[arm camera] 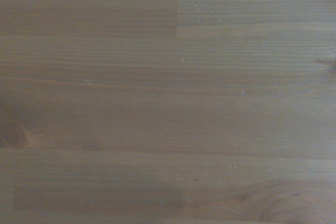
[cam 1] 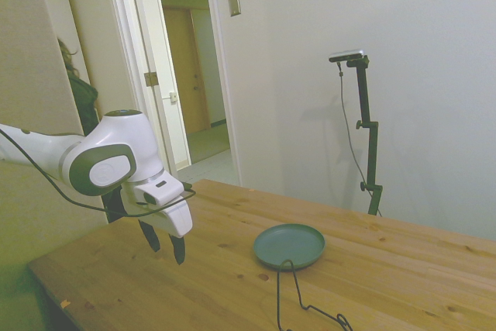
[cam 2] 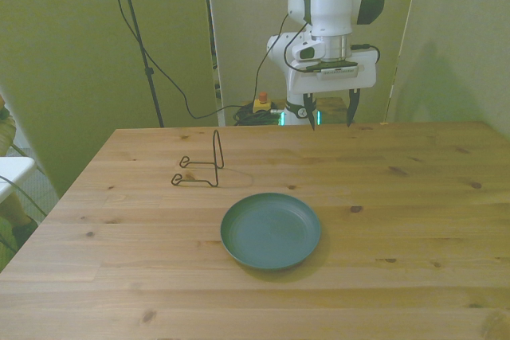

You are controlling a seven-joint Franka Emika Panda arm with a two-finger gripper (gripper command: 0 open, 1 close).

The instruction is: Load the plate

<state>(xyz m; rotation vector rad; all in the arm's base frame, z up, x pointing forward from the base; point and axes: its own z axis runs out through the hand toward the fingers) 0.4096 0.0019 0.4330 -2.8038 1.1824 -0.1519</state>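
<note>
Nothing is done yet: the plate (cam 2: 271, 230) lies flat beside the wire rack (cam 2: 203, 165), untouched, the hand (cam 2: 328, 119) spread and empty.

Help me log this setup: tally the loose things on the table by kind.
Plate: 1, teal-green, lying flat
Wire rack: 1, black, standing beside the plate, not touching it
Total: 2

We found the plate (cam 2: 270, 231) flat on the table (cam 2: 414, 197), the wire rack (cam 2: 202, 165) standing near it toward the front view's left. We logged the gripper (cam 2: 329, 114) above the table's far edge, well apart from both.
</note>
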